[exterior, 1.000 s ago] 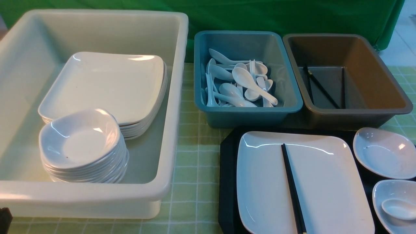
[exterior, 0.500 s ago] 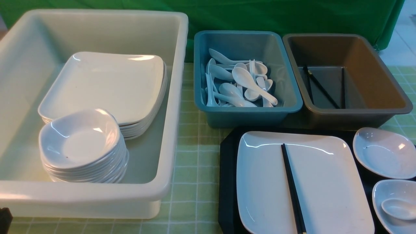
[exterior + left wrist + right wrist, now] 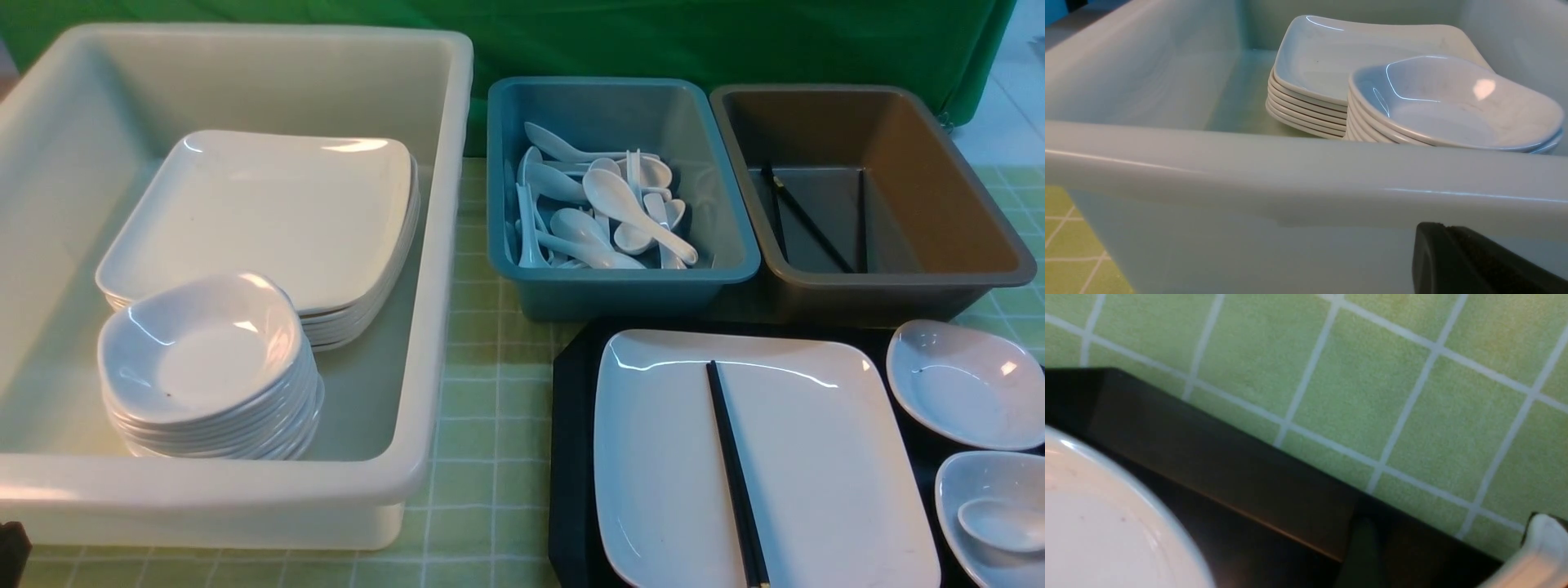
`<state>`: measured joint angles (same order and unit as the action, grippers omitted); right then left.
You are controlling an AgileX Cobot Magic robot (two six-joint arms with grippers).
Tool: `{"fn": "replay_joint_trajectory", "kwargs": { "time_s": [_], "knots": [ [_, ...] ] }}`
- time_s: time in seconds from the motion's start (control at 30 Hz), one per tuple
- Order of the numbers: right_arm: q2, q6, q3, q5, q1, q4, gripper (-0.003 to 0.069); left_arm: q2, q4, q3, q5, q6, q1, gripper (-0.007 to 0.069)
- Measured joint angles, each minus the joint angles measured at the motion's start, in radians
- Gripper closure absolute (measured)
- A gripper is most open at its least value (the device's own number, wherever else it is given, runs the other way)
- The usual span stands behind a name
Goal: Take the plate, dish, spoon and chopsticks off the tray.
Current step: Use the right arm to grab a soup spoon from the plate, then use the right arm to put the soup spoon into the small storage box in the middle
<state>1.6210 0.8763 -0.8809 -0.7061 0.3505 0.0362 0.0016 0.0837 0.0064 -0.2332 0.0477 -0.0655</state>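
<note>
nothing lifted yet, chopsticks (image 3: pixel 735 474) across the plate (image 3: pixel 816 457) at 5 o'clock; left hand (image 3: pixel 1457 261) together, right hand (image 3: pixel 1365 555) i cannot tell; next likely needs a fine pinch.

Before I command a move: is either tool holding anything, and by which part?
Nothing seen held. Left tool shut, empty; plate, chopsticks and spoon lie on the tray. Right tool unseen.

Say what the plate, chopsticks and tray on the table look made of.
Plate: glossy white, sharp highlights along its rim; ceramic or melamine, cannot tell which. Chopsticks: matte black, thin, straight; probably plastic or lacquered wood. Tray: dull black, likely plastic, with moulded cut corners.
</note>
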Motion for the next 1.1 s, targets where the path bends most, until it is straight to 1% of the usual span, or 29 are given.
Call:
{"fn": "replay_joint_trajectory", "kwargs": {
  "time_s": [0.07, 0.2, 0.23, 0.43, 0.5, 0.53, 0.6, 0.63, 0.67, 0.77, 0.83, 0.87, 0.9, 0.93, 0.97, 1.03, 1.07, 1.1],
  "knots": [
    [0.001, 0.0, -0.001, 0.012, 0.0, 0.0, 0.0279, 0.0, 0.0, 0.0, 0.0, 0.0, 0.0, 0.0624],
    [0.002, -0.004, -0.002, 0.032, 0.0, 0.006, 0.0518, 0.0, 0.0, 0.0, 0.0, 0.0, 0.0, 0.0624],
    [0.002, -0.004, -0.003, 0.032, 0.0, 0.009, 0.0558, 0.0, 0.0, 0.0, 0.0, 0.0, 0.0, 0.0624],
    [-0.021, -0.04, -0.002, 0.03, 0.0, 0.007, 0.0554, 0.0, 0.0, 0.0, 0.0, 0.0, 0.0, 0.0624],
    [-0.075, -0.085, -0.007, 0.039, 0.0, -0.001, 0.0554, 0.0, 0.0, 0.0, 0.0, 0.0, 0.0, 0.0624],
    [-0.075, -0.089, -0.008, 0.039, 0.0, -0.002, 0.0554, 0.0, 0.0, 0.0, 0.0, 0.0, 0.0, 0.0624],
    [-0.14, -0.154, -0.049, 0.049, 0.0, -0.024, 0.0554, 0.0, 0.0, 0.0, 0.0, 0.0, 0.0, 0.0624],
    [-0.151, -0.167, -0.057, 0.053, 0.0, -0.036, 0.0554, 0.0, 0.0, 0.0, 0.0, 0.0, 0.0, 0.0624],
    [-0.177, -0.193, -0.076, 0.06, 0.0, -0.055, 0.0554, 0.0, 0.0, 0.0, 0.0, 0.0, 0.0, 0.0624],
    [-0.25, -0.357, -0.167, 0.119, -0.01, -0.232, 0.0554, 0.0, 0.0, 0.0, 0.0, 0.0, 0.0, 0.0624],
    [-0.279, -0.5, -0.246, 0.184, -0.051, -0.394, 0.0554, 0.0, 0.0, 0.0, 0.0, 0.0, 0.0, 0.0624],
    [-0.28, -0.545, -0.274, 0.211, -0.082, -0.457, 0.0554, 0.0, 0.0, 0.0, 0.0, 0.0, 0.0, 0.0624],
    [-0.28, -0.565, -0.281, 0.225, -0.089, -0.467, 0.0554, 0.0, 0.0, 0.0, 0.0, 0.0, 0.0, 0.0624],
    [-0.27, -0.626, -0.336, 0.278, -0.156, -0.531, 0.0554, 0.0, 0.0, 0.0, 0.0, 0.0, 0.0, 0.0624],
    [-0.253, -0.656, -0.378, 0.323, -0.216, -0.555, 0.0554, 0.0, 0.0, 0.0, 0.0, 0.0, 0.0, 0.0624],
    [-0.227, -0.674, -0.417, 0.36, -0.268, -0.568, 0.0554, 0.0, 0.0, 0.0, 0.0, 0.0, 0.0, 0.0624],
    [-0.177, -0.703, -0.468, 0.423, -0.352, -0.579, 0.0554, 0.0, 0.0, 0.0, 0.0, 0.0, 0.0, 0.0624],
    [-0.139, -0.721, -0.5, 0.461, -0.402, -0.582, 0.0554, 0.0, 0.0, 0.0, 0.0, 0.0, 0.0, 0.0624]
  ]
}}
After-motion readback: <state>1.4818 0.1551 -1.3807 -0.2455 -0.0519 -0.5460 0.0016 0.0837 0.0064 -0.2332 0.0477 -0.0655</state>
